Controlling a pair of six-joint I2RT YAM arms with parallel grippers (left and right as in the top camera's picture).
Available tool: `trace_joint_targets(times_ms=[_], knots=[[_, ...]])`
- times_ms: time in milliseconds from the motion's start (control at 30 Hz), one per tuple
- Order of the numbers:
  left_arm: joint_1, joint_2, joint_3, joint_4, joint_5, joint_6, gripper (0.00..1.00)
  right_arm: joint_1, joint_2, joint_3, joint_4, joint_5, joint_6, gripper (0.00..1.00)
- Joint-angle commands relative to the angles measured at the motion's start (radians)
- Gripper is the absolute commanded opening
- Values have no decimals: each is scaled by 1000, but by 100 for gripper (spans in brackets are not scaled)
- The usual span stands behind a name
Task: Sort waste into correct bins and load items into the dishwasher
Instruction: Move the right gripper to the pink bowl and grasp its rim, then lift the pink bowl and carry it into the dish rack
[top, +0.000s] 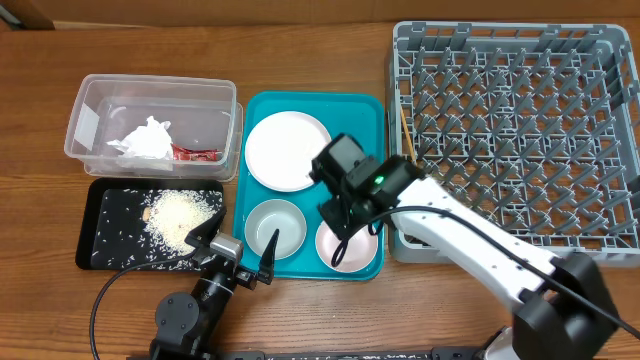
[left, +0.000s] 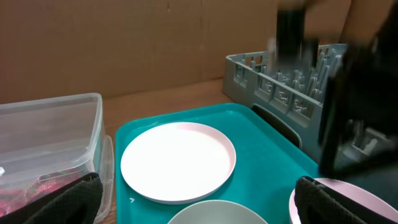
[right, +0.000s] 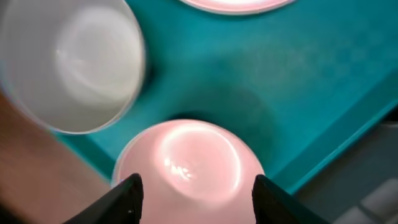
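The dishwasher rack (top: 510, 130) fills the far right corner of the table. The teal tray (top: 370, 110) sits mid-table. The clear tub (top: 95, 95) lies toward the far left corner with the napkin (top: 145, 140) and red wrapper (top: 195, 153) inside. The black tray (top: 110, 215), toward the near left corner, carries the rice (top: 180, 215).

On the teal tray, the plate (top: 287, 150) lies at its far end. The grey bowl (top: 275, 228) and pink bowl (top: 340, 255) are side by side at its near end.

The right gripper (right: 199, 198) hangs spread over the pink bowl, holding nothing. The left gripper (top: 243, 240) is parted and empty at the near edge.

The step looks like lifting the pink bowl for the rack. One finger should drop inside the rim and the other outside, clear of the grey bowl, and pinch the wall firmly before rising.

The right wrist view shows the fingers straddling the bowl, which the arm hides from overhead. The overhead and left wrist views show the way to the rack.
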Motion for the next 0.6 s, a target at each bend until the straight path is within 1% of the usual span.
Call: trace_joint_targets(times_ms=[0,67,133,167,200,267,333,400,467,567], knots=[[6,-12,-4,0,12,16,100,-23,23,-96,101,67,-46,58],[6,-12,-4,0,12,16,100,-29,26,-150,172,66,-76,58],[6,-12,-4,0,12,16,100,-29,27,-191,212,63,-77,57],[6,-12,-4,0,12,16,100,-29,27,-207,222,52,-77,53],[6,-12,-4,0,12,16,100,-29,27,-218,227,45,-77,46],[6,-12,-4,0,12,16,100,-29,27,-221,217,44,-76,26],[6,-12,-4,0,12,16,100,-29,19,-210,197,45,-70,15],[6,-12,-4,0,12,16,100,-29,11,-184,169,49,-65,6],[6,-12,-4,0,12,16,100,-29,-4,-146,134,87,-52,4],[6,-12,-4,0,12,16,100,-29,-33,-64,71,204,14,4]])
